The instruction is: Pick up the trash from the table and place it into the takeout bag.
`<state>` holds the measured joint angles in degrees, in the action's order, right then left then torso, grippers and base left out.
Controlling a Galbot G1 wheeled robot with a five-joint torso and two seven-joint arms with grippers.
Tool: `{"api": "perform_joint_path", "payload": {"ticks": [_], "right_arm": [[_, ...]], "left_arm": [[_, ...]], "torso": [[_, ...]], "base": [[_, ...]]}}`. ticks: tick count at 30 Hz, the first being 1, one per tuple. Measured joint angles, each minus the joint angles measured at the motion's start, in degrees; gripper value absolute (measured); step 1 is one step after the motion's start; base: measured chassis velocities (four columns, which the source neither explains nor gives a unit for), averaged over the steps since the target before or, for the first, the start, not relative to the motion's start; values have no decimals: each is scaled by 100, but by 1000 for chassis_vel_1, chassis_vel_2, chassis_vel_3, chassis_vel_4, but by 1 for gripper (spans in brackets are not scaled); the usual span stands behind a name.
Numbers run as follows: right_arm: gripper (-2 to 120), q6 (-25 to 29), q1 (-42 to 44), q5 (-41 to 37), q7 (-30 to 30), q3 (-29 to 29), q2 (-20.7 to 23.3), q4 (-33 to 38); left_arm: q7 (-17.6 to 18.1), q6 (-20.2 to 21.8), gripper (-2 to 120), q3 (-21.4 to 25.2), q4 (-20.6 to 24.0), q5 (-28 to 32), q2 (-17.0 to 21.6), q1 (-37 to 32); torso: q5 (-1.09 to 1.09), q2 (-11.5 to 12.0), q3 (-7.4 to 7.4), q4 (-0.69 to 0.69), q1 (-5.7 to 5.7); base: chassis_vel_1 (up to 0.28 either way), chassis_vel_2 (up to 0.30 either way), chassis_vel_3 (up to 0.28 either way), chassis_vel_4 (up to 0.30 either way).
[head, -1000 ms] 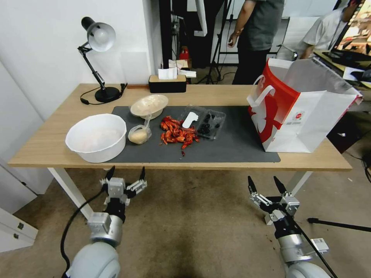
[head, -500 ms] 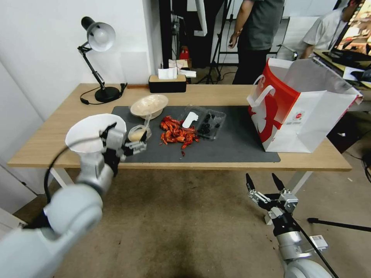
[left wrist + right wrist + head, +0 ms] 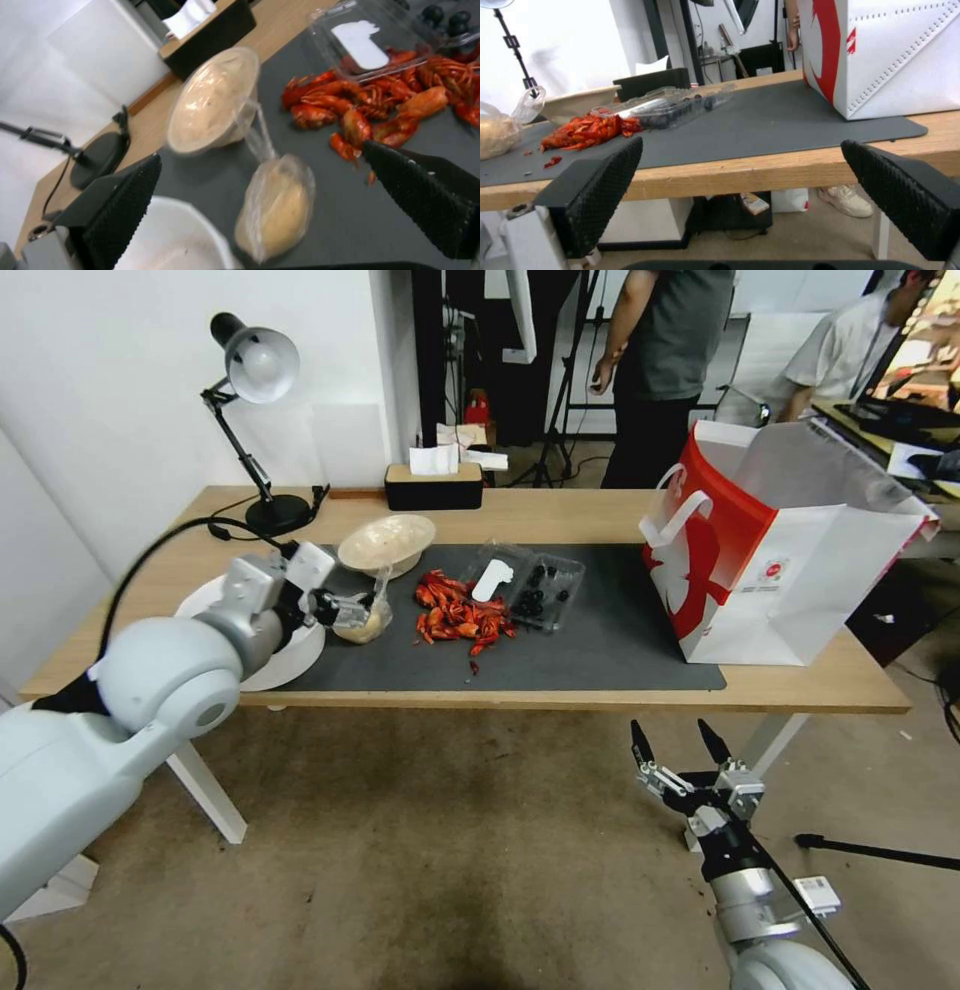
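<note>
Reaching: left gripper [image 3: 345, 610] has advanced from the white bowl [image 3: 290, 655] to the bagged food [image 3: 275, 210], jaws wide, empty.
Right gripper [image 3: 675, 750]: parked, open.
Table [image 3: 600, 515]: takeout bag [image 3: 790, 570] at 3 o'clock on the mat [image 3: 600, 640].

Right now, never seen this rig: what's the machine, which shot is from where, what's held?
Two-armed wheeled robot clearing trash into a bag. Wide shot: head camera. Close shots: a camera on each wrist, looking out between the jaws. On the table: bowl, bagged food, red shells, clear tray, white basin; bag at the right end. Left gripper is at the bagged food, jaws open either side of it. Right gripper is held level in front of the table edge, jaws open. Nothing is held.
</note>
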<state>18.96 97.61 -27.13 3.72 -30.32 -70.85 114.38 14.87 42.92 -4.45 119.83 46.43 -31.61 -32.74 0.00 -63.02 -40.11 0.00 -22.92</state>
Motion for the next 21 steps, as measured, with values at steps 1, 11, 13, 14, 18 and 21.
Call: {"api": "perform_joint_path", "payload": {"ticks": [1, 11, 13, 14, 18, 21], "right_arm": [[100, 9, 12, 0, 0, -18, 1, -1], [100, 120, 111, -9, 9, -106, -4, 2], [100, 132, 114, -12, 11, -113, -12, -3], [100, 147, 116, -16, 12, -117, -23, -11], [100, 170, 117, -23, 16, -117, -37, -37], [100, 222, 116, -38, 21, -127, -41, -94]], "left_arm": [[-50, 0, 100, -207, -85, -41, -25, 222], [-214, -46, 100, -1783, -452, -381, -158, 1530], [-218, -48, 100, -2005, -518, -453, -188, 1666], [-227, -53, 100, -2247, -605, -545, -226, 1825], [-348, -57, 100, -2443, -711, -756, -256, 1969], [-448, -63, 100, -2625, -874, -971, -287, 2134]], "torso": [[0, 0, 0, 0, 0], [2, -1, 1, 0, 0], [1, -1, 1, 0, 0], [0, -1, 1, 0, 0], [1, -1, 0, 0, 0], [1, -1, 1, 0, 1]], "base": [[0, 0, 0, 0], [0, 0, 0, 0], [0, 0, 0, 0], [0, 0, 0, 0], [0, 0, 0, 0], [0, 0, 0, 0]]}}
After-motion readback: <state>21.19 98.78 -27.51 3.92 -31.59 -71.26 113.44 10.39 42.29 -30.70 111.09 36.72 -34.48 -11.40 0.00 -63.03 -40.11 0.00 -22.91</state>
